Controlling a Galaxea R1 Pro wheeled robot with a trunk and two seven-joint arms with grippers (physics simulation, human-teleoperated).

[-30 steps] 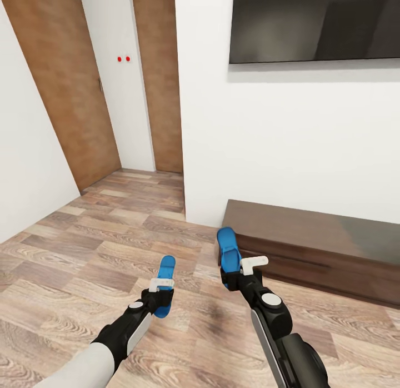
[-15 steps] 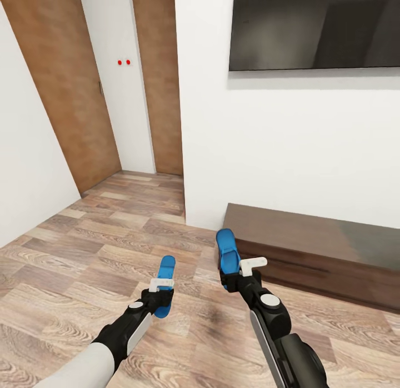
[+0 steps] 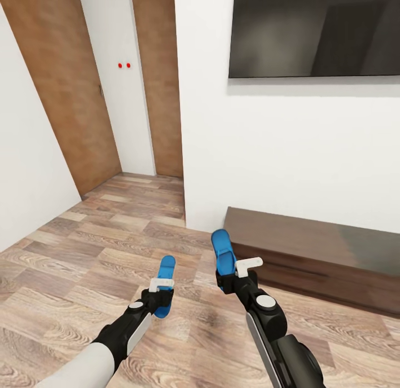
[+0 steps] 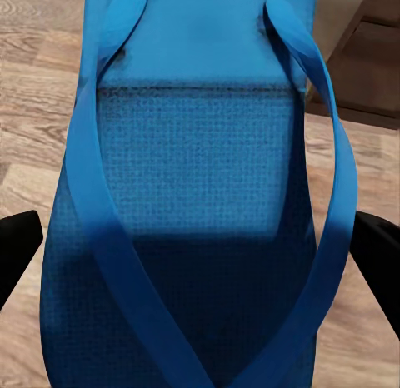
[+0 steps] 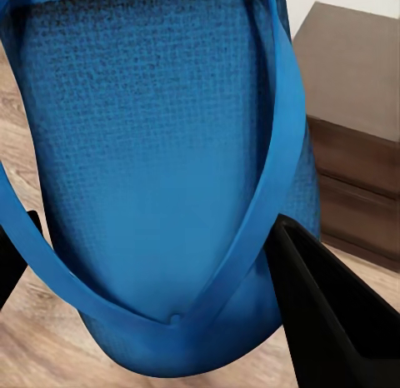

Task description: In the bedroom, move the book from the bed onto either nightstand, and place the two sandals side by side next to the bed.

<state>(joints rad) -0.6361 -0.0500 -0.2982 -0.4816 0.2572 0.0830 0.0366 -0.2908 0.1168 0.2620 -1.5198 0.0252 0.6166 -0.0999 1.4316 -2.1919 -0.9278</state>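
I carry both bright blue sandals above the wood-plank floor. My left gripper (image 3: 161, 300) is shut on one sandal (image 3: 165, 271), whose sole and straps (image 4: 192, 221) lie between the black fingers (image 4: 17, 255). My right gripper (image 3: 230, 279) is shut on the other sandal (image 3: 222, 252), seen close up as a blue sole (image 5: 158, 171) beside a black finger (image 5: 333, 313). The bed, the book and the nightstand are out of view.
A long low dark-brown bench (image 3: 316, 254) stands against the white wall at the right, under a wall-mounted dark screen (image 3: 314, 32). Tan wooden doors (image 3: 66, 88) line a short passage at the left. Wood floor (image 3: 83, 254) stretches ahead on the left.
The whole view has shifted slightly, so the camera has moved. My right gripper with its sandal sits a little further left in the picture. The left arm looks unchanged.
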